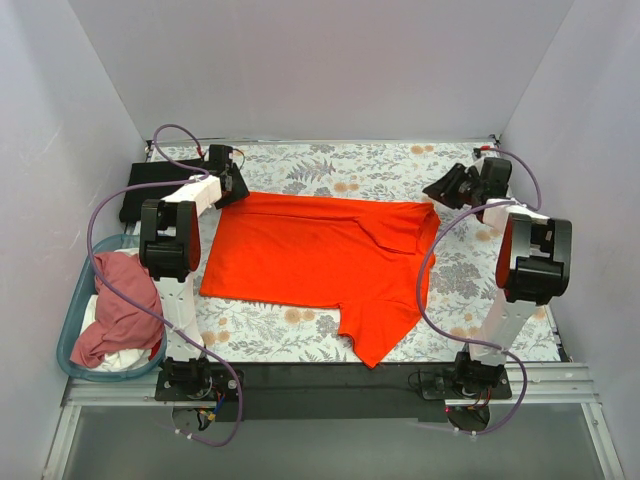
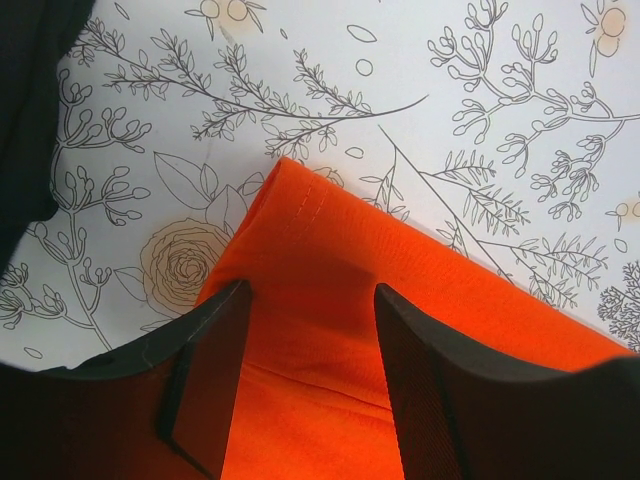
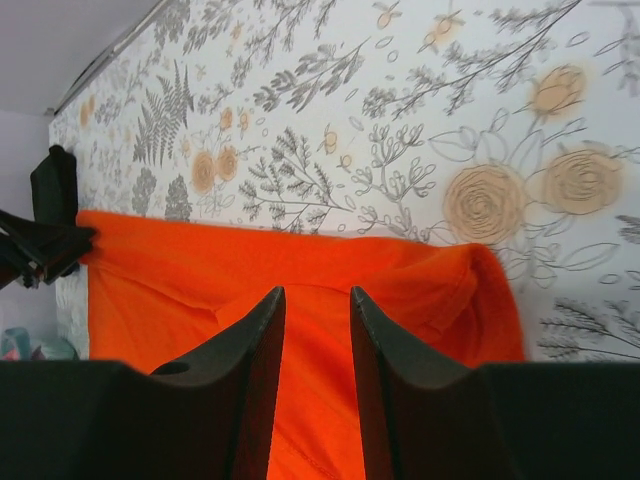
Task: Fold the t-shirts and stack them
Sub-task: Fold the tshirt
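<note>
Bright orange-red cloth t-shirt (image 1: 320, 265) lies flat for folding, left claw (image 2: 310, 300) at 11 o'clock, right claw (image 3: 317, 300) at 1 o'clock, both apart over its far corners.

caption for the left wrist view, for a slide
Left end effector, jaws apart, over a corner of the orange-red t-shirt on floral tablecloth
</note>
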Motion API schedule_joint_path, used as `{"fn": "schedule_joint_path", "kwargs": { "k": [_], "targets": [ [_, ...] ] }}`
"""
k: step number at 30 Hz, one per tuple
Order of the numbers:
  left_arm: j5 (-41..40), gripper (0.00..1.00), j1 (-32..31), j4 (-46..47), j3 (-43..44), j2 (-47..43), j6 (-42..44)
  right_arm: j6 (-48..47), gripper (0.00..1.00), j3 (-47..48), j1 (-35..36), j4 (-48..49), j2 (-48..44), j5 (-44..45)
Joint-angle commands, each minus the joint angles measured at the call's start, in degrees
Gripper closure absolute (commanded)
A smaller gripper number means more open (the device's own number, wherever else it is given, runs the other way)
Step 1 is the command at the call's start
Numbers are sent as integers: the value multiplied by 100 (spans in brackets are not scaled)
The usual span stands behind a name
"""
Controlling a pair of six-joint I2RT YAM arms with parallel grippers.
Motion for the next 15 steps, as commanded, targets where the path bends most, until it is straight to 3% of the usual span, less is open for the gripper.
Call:
{"fn": "schedule_joint_path", "kwargs": {
  "k": [1, 15],
  "targets": [
    [-226, 48, 36, -601, -300, 161, 49, 81, 61, 71, 196, 233, 316, -263],
    [-358, 43, 36, -592, -143, 319, 14, -200, 63, 782, -119, 304, 1731, 63]
  ]
}}
